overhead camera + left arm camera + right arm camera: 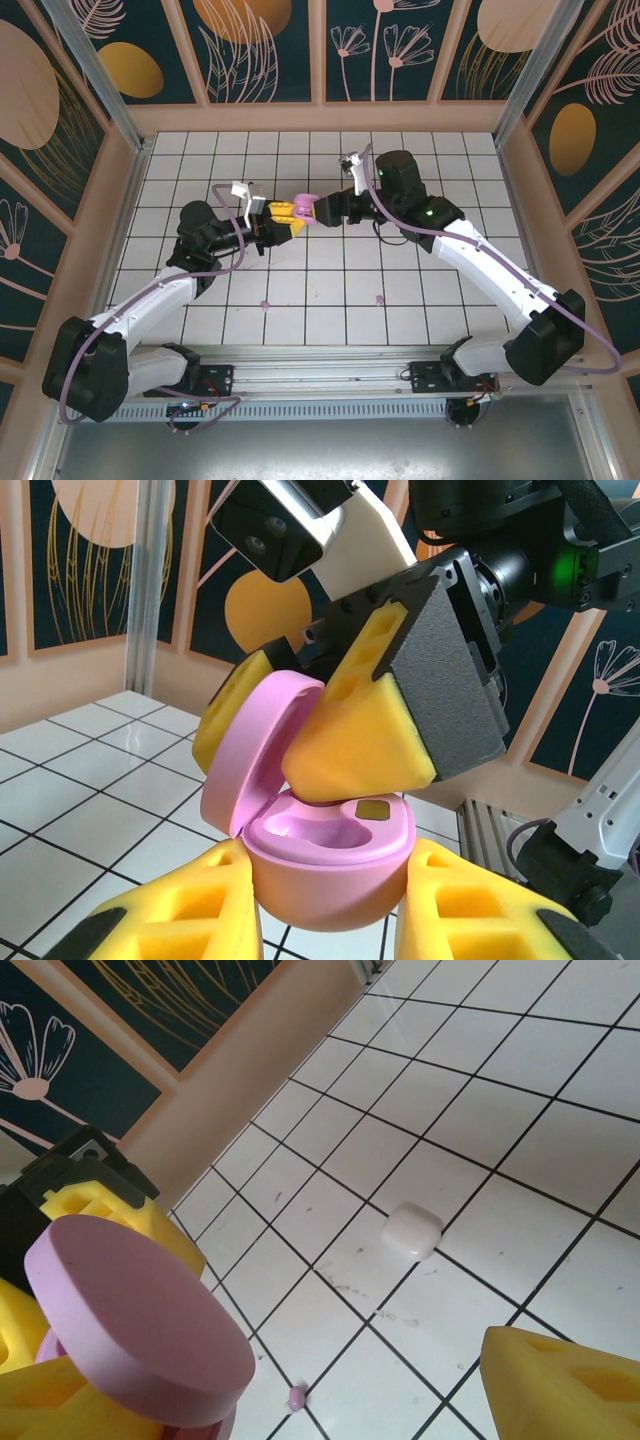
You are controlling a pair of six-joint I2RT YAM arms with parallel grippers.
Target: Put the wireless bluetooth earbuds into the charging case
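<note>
My left gripper (283, 213) (330, 885) is shut on the base of the pink charging case (335, 865) (303, 205), held up above the tiles. The case's lid (250, 755) (130, 1330) stands open, and one earbud socket (335, 832) is bare. My right gripper (324, 210) (280, 1385) is open wide and straddles the lid. One of its yellow fingers (360, 730) leans over the base against the lid's inner side, the other sits behind the lid. Two pink earbuds (265, 301) (379, 297) lie on the tiles nearer the arm bases; one earbud (297, 1397) shows in the right wrist view.
A small white rounded patch of reflected light shows on the white tiled table (330, 320). Peach walls (320, 118) fence in the table at the back and sides. A metal rail (330, 352) runs along the near edge.
</note>
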